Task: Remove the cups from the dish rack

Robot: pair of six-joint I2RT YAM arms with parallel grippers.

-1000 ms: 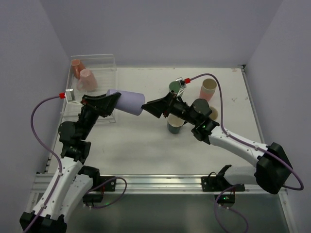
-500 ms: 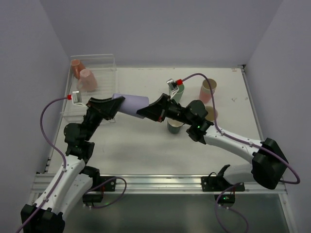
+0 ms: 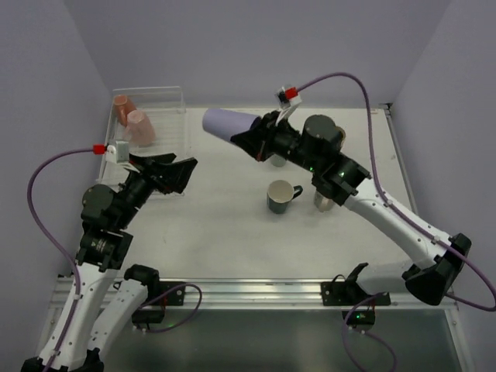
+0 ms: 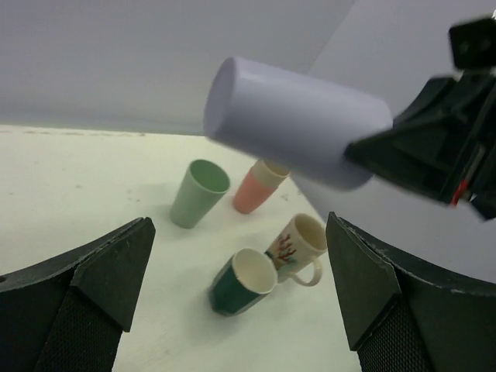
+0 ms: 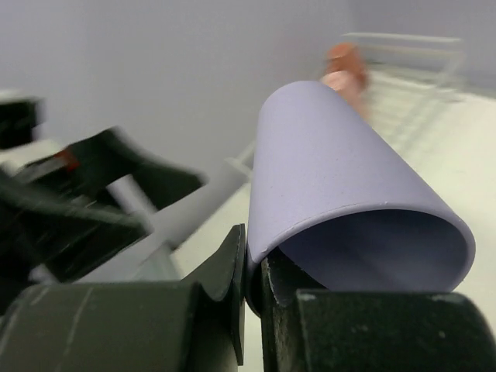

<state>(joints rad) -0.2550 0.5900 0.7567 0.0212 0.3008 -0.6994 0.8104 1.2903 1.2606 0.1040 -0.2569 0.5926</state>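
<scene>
Handed off, the purple cup (image 3: 225, 124) now hangs over the desk (image 3: 225, 225), rim pinched by the right claw (image 3: 245, 138), while the left claw (image 3: 175, 172) gapes empty by the rack (image 3: 167, 97).

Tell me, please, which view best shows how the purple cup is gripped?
The right wrist view: the purple cup fills it, its rim wall pinched by the right hand. The top external view shows it held sideways in the air, pinch hidden. The left wrist view shows only its closed base and side.
</scene>
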